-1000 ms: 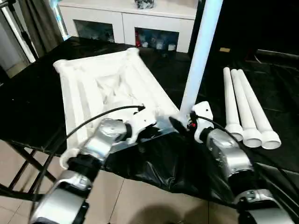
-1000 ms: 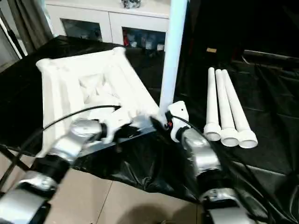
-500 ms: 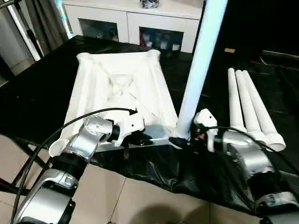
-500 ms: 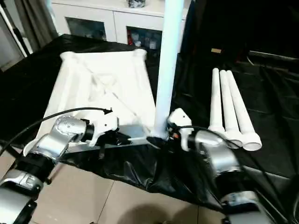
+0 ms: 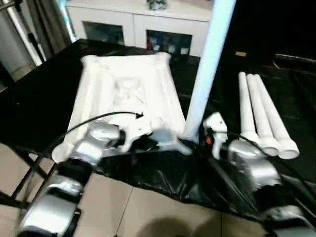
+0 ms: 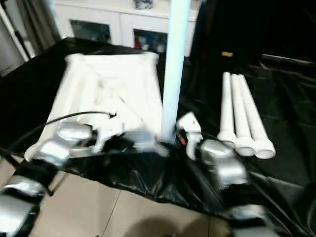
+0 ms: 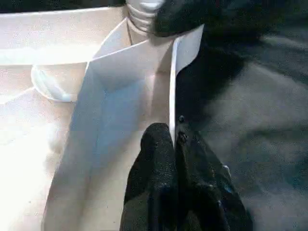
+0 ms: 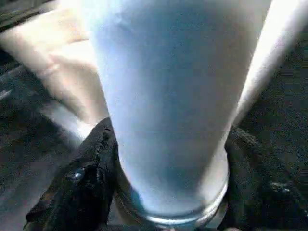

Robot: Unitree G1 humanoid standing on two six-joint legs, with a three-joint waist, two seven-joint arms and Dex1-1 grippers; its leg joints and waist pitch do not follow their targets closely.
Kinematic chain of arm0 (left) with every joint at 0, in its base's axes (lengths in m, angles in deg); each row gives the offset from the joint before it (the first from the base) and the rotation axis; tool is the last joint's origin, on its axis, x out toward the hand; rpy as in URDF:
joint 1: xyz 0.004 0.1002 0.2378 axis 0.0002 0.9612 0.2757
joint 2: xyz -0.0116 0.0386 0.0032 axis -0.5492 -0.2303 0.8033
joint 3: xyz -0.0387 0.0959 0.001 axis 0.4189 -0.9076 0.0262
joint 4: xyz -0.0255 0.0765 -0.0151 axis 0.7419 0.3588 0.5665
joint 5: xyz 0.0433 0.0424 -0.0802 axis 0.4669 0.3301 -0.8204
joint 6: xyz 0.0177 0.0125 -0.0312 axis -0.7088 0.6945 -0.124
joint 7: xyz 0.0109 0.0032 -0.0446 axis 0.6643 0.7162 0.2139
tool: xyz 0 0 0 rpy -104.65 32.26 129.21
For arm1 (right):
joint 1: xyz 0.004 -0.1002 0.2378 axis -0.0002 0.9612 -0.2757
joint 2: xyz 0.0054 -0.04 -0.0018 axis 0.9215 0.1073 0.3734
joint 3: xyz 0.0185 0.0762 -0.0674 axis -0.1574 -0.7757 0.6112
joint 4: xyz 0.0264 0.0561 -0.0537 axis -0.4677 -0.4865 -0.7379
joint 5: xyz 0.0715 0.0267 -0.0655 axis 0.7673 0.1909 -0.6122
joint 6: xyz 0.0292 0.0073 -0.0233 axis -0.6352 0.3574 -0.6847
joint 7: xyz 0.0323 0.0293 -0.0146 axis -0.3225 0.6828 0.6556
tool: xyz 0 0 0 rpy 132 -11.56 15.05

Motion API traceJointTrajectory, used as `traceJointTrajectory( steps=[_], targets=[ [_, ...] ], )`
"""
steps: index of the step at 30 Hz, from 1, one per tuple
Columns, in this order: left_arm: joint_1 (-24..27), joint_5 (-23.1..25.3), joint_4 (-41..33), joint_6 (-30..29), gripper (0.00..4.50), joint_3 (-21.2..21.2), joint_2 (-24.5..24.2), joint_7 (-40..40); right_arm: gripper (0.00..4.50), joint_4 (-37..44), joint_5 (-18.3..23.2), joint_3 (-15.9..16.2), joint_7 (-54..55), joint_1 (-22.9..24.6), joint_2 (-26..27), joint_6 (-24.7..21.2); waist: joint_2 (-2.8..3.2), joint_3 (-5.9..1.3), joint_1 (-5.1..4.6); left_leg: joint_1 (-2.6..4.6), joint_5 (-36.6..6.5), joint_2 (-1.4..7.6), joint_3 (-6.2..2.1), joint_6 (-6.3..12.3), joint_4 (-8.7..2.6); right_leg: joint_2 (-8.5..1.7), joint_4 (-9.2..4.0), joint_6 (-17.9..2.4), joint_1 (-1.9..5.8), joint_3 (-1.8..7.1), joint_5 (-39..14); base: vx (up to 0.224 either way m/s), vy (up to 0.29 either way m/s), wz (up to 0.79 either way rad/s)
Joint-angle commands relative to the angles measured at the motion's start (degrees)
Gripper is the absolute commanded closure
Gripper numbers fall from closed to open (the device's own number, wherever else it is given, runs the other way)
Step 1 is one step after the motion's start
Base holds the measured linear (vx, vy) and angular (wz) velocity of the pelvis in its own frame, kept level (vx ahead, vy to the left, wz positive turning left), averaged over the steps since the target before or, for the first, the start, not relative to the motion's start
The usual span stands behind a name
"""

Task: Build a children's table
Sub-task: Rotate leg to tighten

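Tabletop [image 5: 126,94], ribbed underside up, lies on the black-draped table [image 5: 34,103]. Left gripper [image 7: 173,139] is clamped on the thin wall of its near edge. Right gripper [image 8: 168,192] straddles the base of the upright leg [image 5: 207,69] at the near corner, fingers [image 8: 82,183] against both sides. Three legs [image 5: 259,113] lie together well apart.

My two head eyes are looking forward and down over my forearms, sharing the table top [image 5: 126,94] at twelve o'clock. My wrist cameras are looking close along my fingers [image 7: 156,159], the left meeting the table top's thin wall, the right the standing leg [image 8: 159,96].
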Motion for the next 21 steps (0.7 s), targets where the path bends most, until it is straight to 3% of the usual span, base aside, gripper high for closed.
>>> traceJointTrajectory(
  steps=[1, 5, 9, 11, 14, 16, 20, 21],
  targets=[
    [-0.8, 0.1, -0.8, -2.0, 4.5, -0.2, 4.5, -6.2, 1.8, -2.5, -1.1, 1.8, 5.7, -0.8, 4.0, -0.9, 0.09, -3.17, -0.05, -0.25, -10.2, 1.08, -0.15, 1.67, -4.01, -4.01, -5.13, -9.3, 3.06, 3.0, -21.4, 0.0, 0.0, 0.0],
    [-0.3, 0.9, -0.9, -4.1, 4.5, -1.0, 10.9, -12.5, 1.8, -5.3, -2.7, 1.1, 17.3, -2.5, 10.2, 0.4, -0.26, -3.39, -0.16, -0.46, -8.4, 0.98, -0.15, 2.53, -3.96, -3.9, -4.94, -9.1, 3.14, 3.02, -19.2, 0.0, 0.0, 0.0],
    [-0.1, 1.3, -1.1, -2.8, 4.5, -2.0, 11.2, -12.0, 1.8, -5.1, -3.0, 1.2, 17.5, -2.7, 10.8, 1.4, -0.18, -3.52, -0.12, -0.72, -7.5, 1.01, -0.12, 4.25, -3.91, -3.86, -4.57, -9.7, 3.3, 3.11, -15.6, 0.0, 0.0, 0.0],
    [0.0, 1.3, -1.3, -2.5, 4.5, -2.0, 10.3, -11.3, 1.24, -4.5, -2.6, 0.6, 16.4, -2.5, 10.0, 1.6, -0.15, -3.48, -0.16, -0.73, -7.6, 1.03, -0.1, 4.63, -3.92, -3.87, -4.6, -9.8, 3.28, 3.09, -15.5, 0.0, 0.0, 0.0],
    [0.2, 1.3, -1.5, -0.8, 4.5, -2.0, 7.5, -8.9, 1.07, -3.3, -1.3, 0.1, 11.0, -2.2, 7.4, 2.0, -0.16, -3.46, -0.15, -0.76, -8.4, 1.01, -0.13, 4.77, -3.94, -3.92, -4.69, -9.6, 3.35, 3.05, -16.6, 0.0, 0.0, 0.0],
    [0.8, 0.6, -2.2, 1.5, 4.5, -1.9, 5.0, -4.7, 0.79, -2.5, -1.3, 1.0, 5.7, -2.0, 4.2, 2.8, 0.01, -3.6, -0.25, -1.11, -7.5, 1.1, -0.25, 5.48, -3.88, -3.93, -4.36, -10.0, 3.61, 3.06, -14.1, 0.0, 0.0, 0.0],
    [1.4, -0.2, -3.0, 2.3, 4.5, -1.8, 3.3, -1.2, 0.79, -1.9, -0.9, 1.8, 1.8, -1.9, 1.7, 3.5, 0.23, -3.81, -0.25, -0.88, -6.1, 1.28, -0.15, 6.04, -3.7, -3.92, -3.87, -12.1, 3.47, 3.14, -10.0, 0.0, 0.0, 0.0],
    [1.8, -1.3, -3.8, 2.8, 4.5, -1.6, 1.5, 2.7, 0.79, -0.6, -0.5, 3.1, -3.9, -1.3, -1.0, 4.0, 0.25, -3.83, -0.23, -0.91, -5.5, 1.35, -0.13, 6.34, -3.67, -3.88, -3.58, -13.1, 3.52, 3.17, -7.9, 0.0, 0.0, 0.0]
  ],
)
